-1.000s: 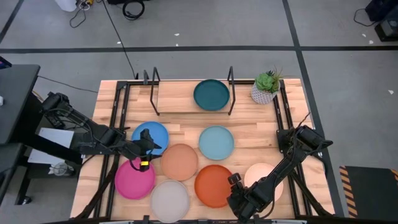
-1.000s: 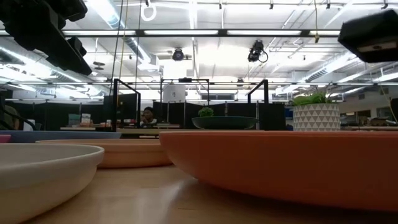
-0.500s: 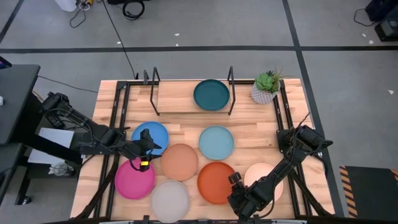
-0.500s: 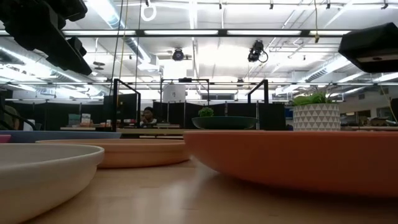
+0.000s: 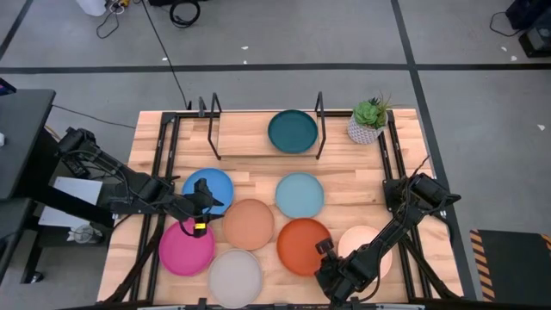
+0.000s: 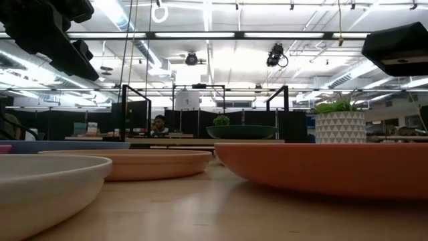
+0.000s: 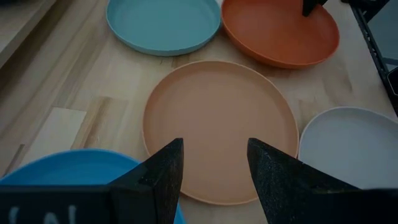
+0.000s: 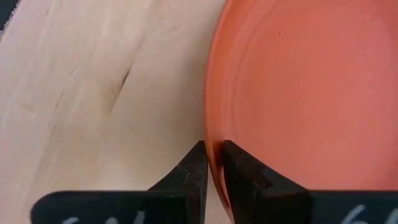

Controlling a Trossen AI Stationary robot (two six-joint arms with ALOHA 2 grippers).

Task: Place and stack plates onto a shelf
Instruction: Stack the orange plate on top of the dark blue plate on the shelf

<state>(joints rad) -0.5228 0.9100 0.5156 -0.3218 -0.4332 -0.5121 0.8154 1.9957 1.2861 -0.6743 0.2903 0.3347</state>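
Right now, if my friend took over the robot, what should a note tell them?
Right gripper: shut on the orange plate's rim, near the table's front edge.
Left gripper: open, empty, above the tan plate, beside the blue plate.
Done: only the dark teal plate sits on the shelf.
Left: the pale blue, pink, grey and cream plates, plus tan, blue and orange, still need shelving and stacking.
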